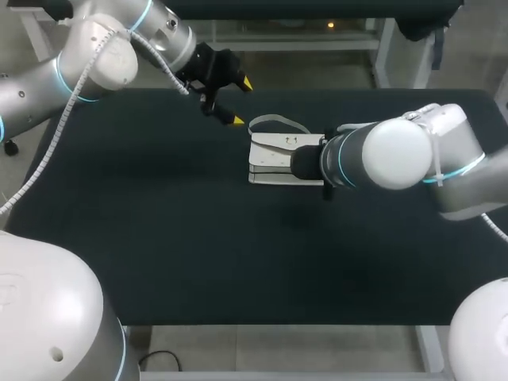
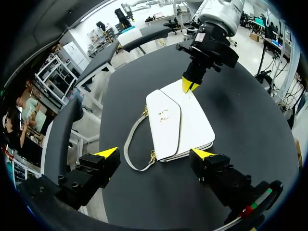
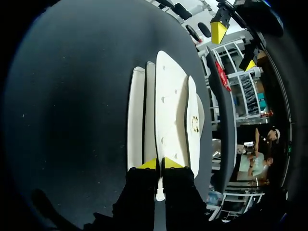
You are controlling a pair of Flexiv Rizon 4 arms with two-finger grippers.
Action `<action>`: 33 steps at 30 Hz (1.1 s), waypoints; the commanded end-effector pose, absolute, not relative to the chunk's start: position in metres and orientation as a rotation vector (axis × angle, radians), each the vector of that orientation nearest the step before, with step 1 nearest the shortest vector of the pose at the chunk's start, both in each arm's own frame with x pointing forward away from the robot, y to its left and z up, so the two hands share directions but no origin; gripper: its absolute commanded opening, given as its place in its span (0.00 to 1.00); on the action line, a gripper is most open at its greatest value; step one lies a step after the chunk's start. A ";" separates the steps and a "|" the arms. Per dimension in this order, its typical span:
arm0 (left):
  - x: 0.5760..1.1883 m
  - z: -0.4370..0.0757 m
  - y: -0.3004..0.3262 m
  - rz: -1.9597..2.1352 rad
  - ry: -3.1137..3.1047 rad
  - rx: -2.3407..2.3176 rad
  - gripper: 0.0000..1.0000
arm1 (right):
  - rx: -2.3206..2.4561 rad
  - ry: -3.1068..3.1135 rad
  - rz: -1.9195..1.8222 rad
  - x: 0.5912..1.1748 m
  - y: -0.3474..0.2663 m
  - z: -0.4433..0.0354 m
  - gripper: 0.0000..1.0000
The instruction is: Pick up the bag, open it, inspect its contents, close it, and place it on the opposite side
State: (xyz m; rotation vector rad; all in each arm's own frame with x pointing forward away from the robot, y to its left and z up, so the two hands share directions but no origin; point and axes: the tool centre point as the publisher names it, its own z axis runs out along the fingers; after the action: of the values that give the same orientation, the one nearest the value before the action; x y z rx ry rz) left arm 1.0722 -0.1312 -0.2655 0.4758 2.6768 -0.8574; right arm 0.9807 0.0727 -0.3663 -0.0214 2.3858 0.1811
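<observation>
White bag lies flat on the counter, near the middle of its far edge. Right tool is clenched on the bag's thin end edge. Left tool, released, hovers near the strap.

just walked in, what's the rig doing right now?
The white handbag lies flat on the black table with its flap down. The right claw is at one edge of it, fingers nearly together, apparently pinching a thin layer of that edge. The left claw is open and hangs above the table on the side of the bag's strap, touching nothing. The bag is not yet lifted or opened.
</observation>
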 end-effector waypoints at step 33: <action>1.026 -0.282 -0.165 -0.920 2.570 0.857 0.85 | -0.013 2.266 0.168 0.973 0.092 -0.372 0.00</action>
State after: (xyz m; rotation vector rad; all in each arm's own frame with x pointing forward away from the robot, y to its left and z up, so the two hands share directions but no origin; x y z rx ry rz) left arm 1.0290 -0.1567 -0.2759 0.8624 2.5771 -0.9364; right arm 0.9762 0.0925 -0.3680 -0.0195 2.3766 0.1625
